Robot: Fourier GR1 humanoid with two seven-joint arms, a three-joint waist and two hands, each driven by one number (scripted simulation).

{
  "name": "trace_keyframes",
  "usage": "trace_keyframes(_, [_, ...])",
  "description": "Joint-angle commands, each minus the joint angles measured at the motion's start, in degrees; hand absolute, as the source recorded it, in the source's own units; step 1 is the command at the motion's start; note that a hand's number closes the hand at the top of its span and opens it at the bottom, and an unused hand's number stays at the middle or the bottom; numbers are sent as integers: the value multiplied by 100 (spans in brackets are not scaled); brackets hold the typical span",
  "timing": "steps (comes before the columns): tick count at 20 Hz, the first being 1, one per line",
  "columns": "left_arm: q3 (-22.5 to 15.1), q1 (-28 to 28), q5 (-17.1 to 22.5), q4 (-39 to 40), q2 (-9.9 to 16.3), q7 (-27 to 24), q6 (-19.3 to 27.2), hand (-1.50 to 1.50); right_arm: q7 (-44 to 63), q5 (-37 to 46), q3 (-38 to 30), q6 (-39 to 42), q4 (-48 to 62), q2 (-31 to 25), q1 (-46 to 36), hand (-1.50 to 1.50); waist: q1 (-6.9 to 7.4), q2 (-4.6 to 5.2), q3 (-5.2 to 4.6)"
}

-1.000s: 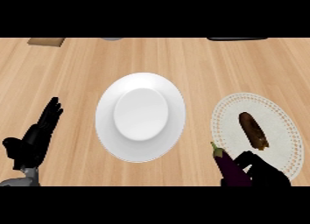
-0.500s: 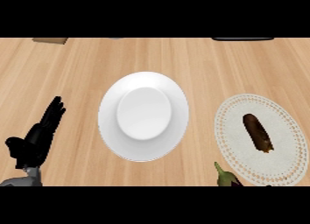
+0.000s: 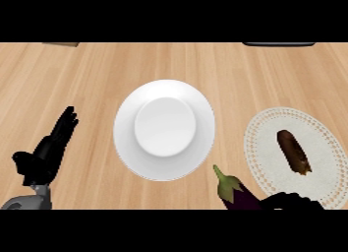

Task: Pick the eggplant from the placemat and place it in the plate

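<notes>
No words or labels can be read on anything here. The right hand (image 3: pixel 289 201) shows only a little, low at the bottom edge, and its black fingers curl around the fat end of the purple eggplant (image 3: pixel 235 193). The eggplant's green stem sticks out up and to the left of the hand, toward the white plate (image 3: pixel 126 142). The eggplant is off the lacy placemat (image 3: pixel 268 167), just beside it. A brown thing (image 3: pixel 294 151) lies on the placemat, above the hand. The left hand (image 3: pixel 46 155) rests far left, fingers straight.

Light wood-grain counter (image 3: pixel 97 74), evenly lit.
</notes>
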Motion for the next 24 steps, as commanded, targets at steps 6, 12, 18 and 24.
trace_keyframes(6, [-54, -85, -107, -114, -153, 238, 106, 0, 951, -993, -179, 483, 1478, 633, -2078, 150, 41, 6, 5])
trace_keyframes(12, [-96, -60, -130, -303, -195, 302, 106, 0, 1226, -1965, -482, -708, 3401, 640, -3396, 150, 95, 9, 7])
trace_keyframes(18, [3, -134, -147, 212, -83, -145, -100, 0, 1316, -2944, -935, -1349, 4838, 641, -4792, 150, 135, 24, 5])
trace_keyframes(24, [37, -243, -67, 71, -16, 73, -176, 0, 1438, -3145, -1177, -2888, 5734, 641, -5091, 150, 287, 55, 11])
